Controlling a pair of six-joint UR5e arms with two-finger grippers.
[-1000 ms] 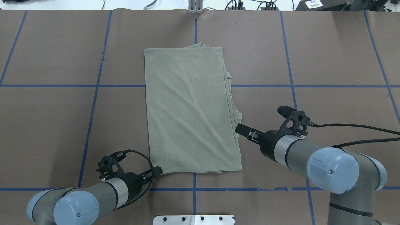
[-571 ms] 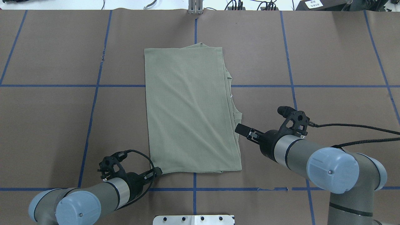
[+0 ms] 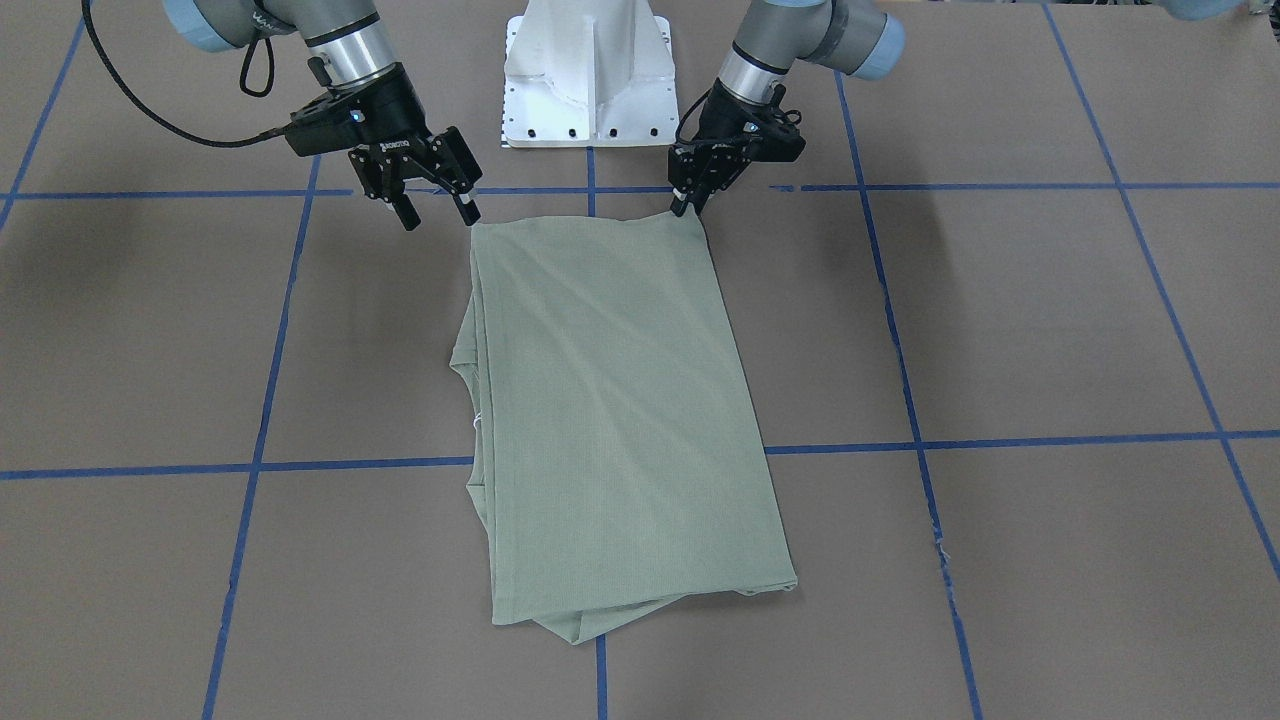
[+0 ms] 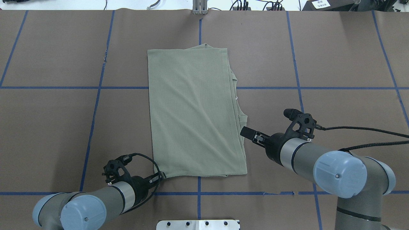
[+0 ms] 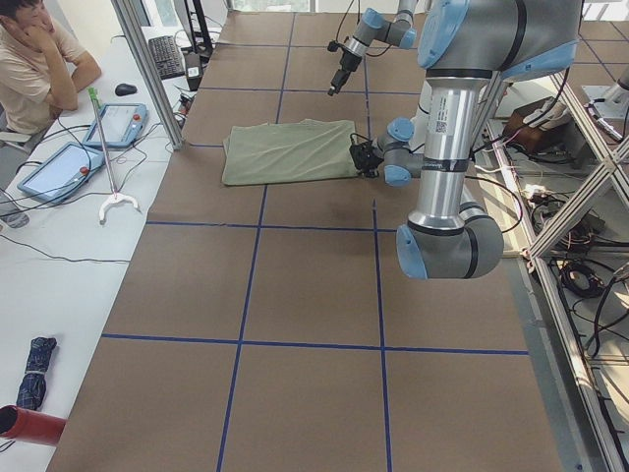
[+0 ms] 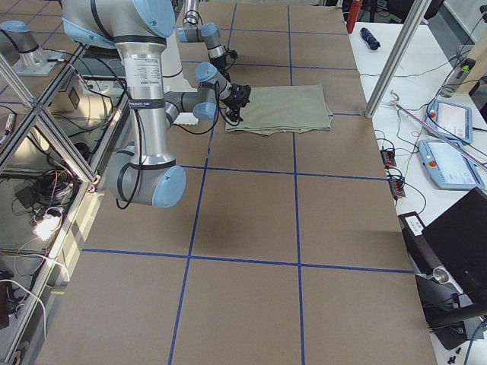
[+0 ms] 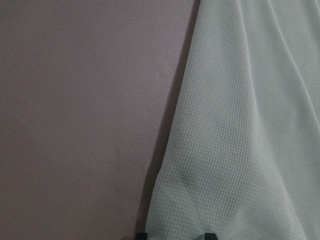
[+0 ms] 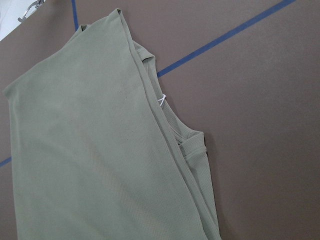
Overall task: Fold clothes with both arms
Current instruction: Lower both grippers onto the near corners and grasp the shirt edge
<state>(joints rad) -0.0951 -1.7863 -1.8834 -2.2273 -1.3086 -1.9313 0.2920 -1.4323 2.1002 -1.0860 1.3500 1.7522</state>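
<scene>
Shirt (image 4: pixel 195 111): pale sage knit, folded to a long panel, lying flat mid-table (image 4: pixel 48 127), long axis running 12 to 6 o'clock with the robot at 6. Stacked edges and white tag string (image 8: pixel 162 100) face 3 o'clock.

Left gripper (image 4: pixel 160 175): low at the shirt's 7 o'clock corner, fingers closing on it, still partly open, cloth not yet gripped; likely readied to lift.

Right gripper (image 3: pixel 437 212): fingers spread, empty, raised just beside the 4 o'clock edge; likely lining up for the matching near corner, so both can carry the hem toward 12.

A brown table (image 4: pixel 48 127) gridded with blue tape (image 4: pixel 64 88); a white side desk (image 5: pixel 59 246) holds a tablet (image 5: pixel 123 123).
</scene>
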